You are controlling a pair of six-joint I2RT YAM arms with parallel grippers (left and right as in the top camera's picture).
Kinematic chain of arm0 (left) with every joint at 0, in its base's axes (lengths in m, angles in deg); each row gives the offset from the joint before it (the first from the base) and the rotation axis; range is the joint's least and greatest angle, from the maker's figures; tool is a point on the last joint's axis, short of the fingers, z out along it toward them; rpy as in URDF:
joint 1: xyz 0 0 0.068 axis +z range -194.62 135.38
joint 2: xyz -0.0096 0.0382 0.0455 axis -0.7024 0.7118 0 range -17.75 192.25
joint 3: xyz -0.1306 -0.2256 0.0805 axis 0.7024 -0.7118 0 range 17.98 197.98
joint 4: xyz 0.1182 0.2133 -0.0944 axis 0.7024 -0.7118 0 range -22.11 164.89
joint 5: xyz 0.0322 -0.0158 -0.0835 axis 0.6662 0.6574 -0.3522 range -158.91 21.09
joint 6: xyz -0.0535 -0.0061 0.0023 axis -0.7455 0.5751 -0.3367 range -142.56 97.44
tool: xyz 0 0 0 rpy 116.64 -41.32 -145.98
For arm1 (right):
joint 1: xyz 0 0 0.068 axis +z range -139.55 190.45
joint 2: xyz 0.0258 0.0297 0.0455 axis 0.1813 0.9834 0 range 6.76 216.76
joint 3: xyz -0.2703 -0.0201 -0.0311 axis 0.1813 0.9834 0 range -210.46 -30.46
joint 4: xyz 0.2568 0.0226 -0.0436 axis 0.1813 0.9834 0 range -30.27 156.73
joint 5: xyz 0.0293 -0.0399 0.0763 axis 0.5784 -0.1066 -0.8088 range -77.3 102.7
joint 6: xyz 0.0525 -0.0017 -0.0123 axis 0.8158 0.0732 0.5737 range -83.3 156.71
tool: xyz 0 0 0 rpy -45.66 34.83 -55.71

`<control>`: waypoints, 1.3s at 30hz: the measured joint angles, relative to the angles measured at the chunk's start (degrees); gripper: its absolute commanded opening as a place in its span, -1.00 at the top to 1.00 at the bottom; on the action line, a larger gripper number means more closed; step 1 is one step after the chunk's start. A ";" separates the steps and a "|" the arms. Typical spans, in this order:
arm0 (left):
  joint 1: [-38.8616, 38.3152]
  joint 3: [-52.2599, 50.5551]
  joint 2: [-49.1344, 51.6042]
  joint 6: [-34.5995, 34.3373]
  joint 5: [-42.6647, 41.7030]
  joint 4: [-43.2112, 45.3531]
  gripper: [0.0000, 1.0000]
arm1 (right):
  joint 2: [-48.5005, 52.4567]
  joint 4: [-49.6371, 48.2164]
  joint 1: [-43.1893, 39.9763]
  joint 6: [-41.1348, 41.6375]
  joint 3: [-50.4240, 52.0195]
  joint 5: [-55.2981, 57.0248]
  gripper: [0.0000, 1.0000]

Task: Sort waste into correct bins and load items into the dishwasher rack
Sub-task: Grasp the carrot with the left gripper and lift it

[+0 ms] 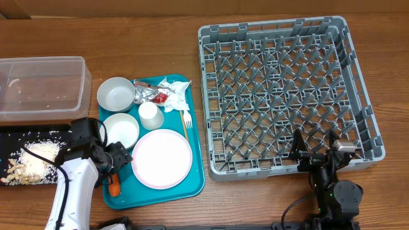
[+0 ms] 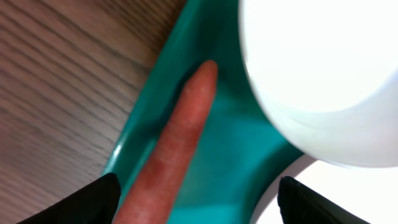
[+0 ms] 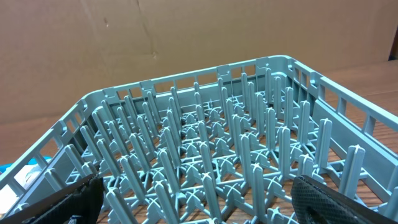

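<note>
A small orange carrot (image 1: 115, 187) lies at the front left edge of the teal tray (image 1: 195, 131). My left gripper (image 1: 115, 167) is open just above it; in the left wrist view the carrot (image 2: 177, 146) runs between the spread fingers (image 2: 199, 208). A white bowl (image 1: 121, 130) and the round plate (image 1: 162, 158) sit close by, and both show in the left wrist view, the bowl (image 2: 317, 74) above the plate (image 2: 339, 196). A second bowl (image 1: 115, 94), cup (image 1: 151, 115), fork (image 1: 186, 121), napkin and foil wrappers (image 1: 158, 93) are on the tray. My right gripper (image 1: 316, 152) is open and empty at the grey rack's (image 1: 284, 38) front edge.
A clear tub (image 1: 41, 86) with a few crumbs stands at the far left. A black tray (image 1: 25, 133) holding pale food scraps (image 1: 35, 160) lies in front of it, beside my left arm. The right wrist view shows the rack's upright pegs (image 3: 205, 143).
</note>
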 measured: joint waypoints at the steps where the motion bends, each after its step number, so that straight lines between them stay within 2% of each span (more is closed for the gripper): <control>1: -0.02 -0.35 0.00 0.00 -0.37 0.24 -0.62 | 0.00 0.00 0.00 0.00 0.00 0.00 -1.00; 9: 0.00 -3.89 0.00 -0.24 -0.52 1.62 -0.64 | 0.00 -0.02 0.00 0.00 0.00 0.00 -0.99; 17: 0.00 -4.04 0.09 -1.62 2.01 2.08 -0.53 | 0.00 0.00 0.00 0.00 0.00 -0.02 -1.00; 20: 0.00 -4.04 0.96 -2.08 1.79 2.08 -0.41 | 0.00 -0.02 0.00 0.02 0.00 0.00 -1.00; 30: 0.00 -4.15 4.63 -2.19 -0.61 2.25 -0.39 | 0.00 -0.02 0.00 0.00 0.00 0.00 -1.00; 34: 0.00 -4.17 4.63 -2.27 -0.24 2.03 -0.08 | 0.00 -0.02 0.00 0.02 0.00 0.00 -1.00; 37: 0.00 -4.17 4.63 -2.38 -0.11 2.01 -0.02 | 0.00 -0.02 0.00 0.02 0.00 0.00 -1.00; 39: 0.00 -4.17 4.63 -2.51 -0.09 2.01 0.21 | 0.00 -0.04 0.02 0.00 0.00 -0.02 -1.00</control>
